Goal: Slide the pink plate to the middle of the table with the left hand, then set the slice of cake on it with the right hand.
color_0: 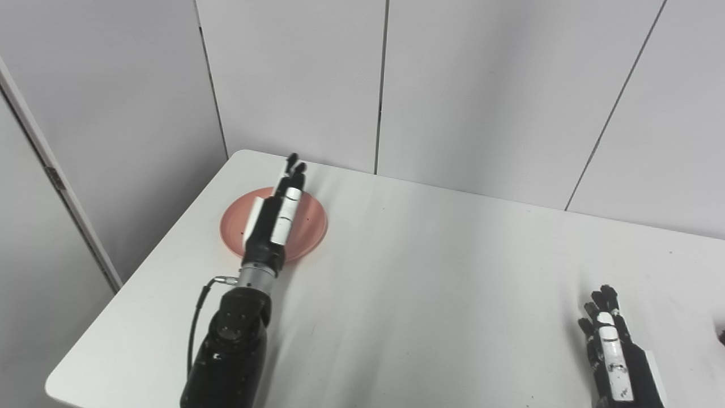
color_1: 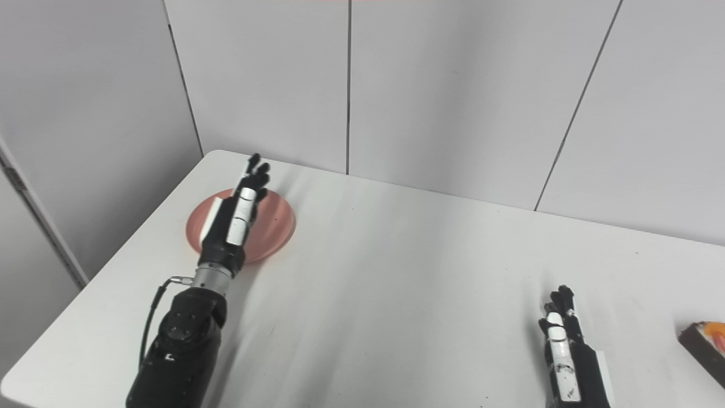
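The pink plate (color_0: 308, 226) lies on the white table (color_0: 430, 283) near its far left corner. My left hand (color_0: 277, 212) stretches flat over the plate with fingers straight, fingertips (color_0: 294, 165) reaching past the plate's far rim; it holds nothing. My right hand (color_1: 566, 351) rests open near the table's front right, fingers extended, empty. The slice of cake (color_1: 705, 343), dark with an orange top, lies at the right edge of the right eye view, to the right of my right hand and apart from it. Only a dark sliver of it shows in the left eye view (color_0: 721, 335).
Grey wall panels (color_0: 481, 85) stand close behind the table's far edge. The table's left edge (color_0: 164, 249) runs just left of the plate. A wide bare stretch of tabletop lies between the plate and my right hand.
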Tool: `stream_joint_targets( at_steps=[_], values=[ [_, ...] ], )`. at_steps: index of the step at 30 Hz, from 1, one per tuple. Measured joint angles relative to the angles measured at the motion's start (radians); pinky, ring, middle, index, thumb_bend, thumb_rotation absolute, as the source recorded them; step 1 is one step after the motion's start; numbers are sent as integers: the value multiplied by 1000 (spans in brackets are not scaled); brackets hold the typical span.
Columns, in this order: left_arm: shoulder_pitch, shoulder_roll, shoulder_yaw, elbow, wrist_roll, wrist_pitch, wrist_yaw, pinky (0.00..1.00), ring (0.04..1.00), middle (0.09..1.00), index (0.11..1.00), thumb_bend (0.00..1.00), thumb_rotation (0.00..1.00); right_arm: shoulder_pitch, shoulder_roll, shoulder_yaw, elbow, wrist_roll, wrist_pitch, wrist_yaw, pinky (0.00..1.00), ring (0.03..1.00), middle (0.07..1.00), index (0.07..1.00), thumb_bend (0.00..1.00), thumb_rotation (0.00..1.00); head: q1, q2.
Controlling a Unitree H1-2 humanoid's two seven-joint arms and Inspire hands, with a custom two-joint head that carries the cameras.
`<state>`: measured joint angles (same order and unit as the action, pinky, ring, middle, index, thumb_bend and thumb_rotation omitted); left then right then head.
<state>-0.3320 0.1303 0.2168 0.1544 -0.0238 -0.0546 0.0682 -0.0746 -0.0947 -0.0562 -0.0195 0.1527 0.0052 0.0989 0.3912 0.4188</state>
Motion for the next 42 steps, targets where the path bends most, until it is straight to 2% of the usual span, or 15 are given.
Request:
stream_joint_targets(
  at_steps=[5, 10, 15, 19, 23, 30, 35, 42],
  values=[
    [-50, 44, 72, 112, 2, -27, 76, 974, 834, 835, 863, 793, 1000, -2, -1, -3, 3, -3, 0, 1, 1000, 1000, 1000, 1000, 601, 827, 6, 0],
    [-80, 71, 99, 203, 1, -68, 122, 962, 777, 781, 814, 798, 1000, -4, -1, -5, 7, 0, -1, 3, 1000, 1000, 1000, 1000, 607, 832, 12, 0],
    [-104, 106, 131, 295, -5, -106, 144, 900, 765, 772, 796, 818, 1000, -4, -2, -5, 7, 4, -1, 6, 1000, 1000, 1000, 1000, 607, 838, 14, 5],
    [-131, 139, 147, 386, -20, -164, 165, 901, 756, 755, 780, 820, 1000, -3, -6, -5, 7, 7, -1, 7, 1000, 1000, 1000, 1000, 610, 836, 11, 8],
    [-155, 147, 149, 454, -43, -202, 167, 918, 783, 767, 785, 824, 1000, -3, -9, -7, 7, 15, -1, 6, 1000, 1000, 1000, 1000, 615, 834, 20, 11],
    [-161, 145, 126, 527, -37, -211, 178, 919, 801, 772, 795, 803, 1000, -3, -12, -4, 9, 5, -1, 6, 1000, 1000, 1000, 1000, 619, 855, 25, 12],
    [-181, 154, 125, 582, -58, -232, 165, 992, 893, 845, 862, 827, 1000, -3, -15, -4, 10, 0, -1, 7, 1000, 1000, 1000, 1000, 612, 849, 23, 12],
    [-212, 178, 101, 658, -84, -249, 119, 1000, 964, 908, 920, 842, 1000, -3, -15, -6, 10, -1, -1, 6, 1000, 1000, 1000, 1000, 614, 850, 21, 12]
  ],
)
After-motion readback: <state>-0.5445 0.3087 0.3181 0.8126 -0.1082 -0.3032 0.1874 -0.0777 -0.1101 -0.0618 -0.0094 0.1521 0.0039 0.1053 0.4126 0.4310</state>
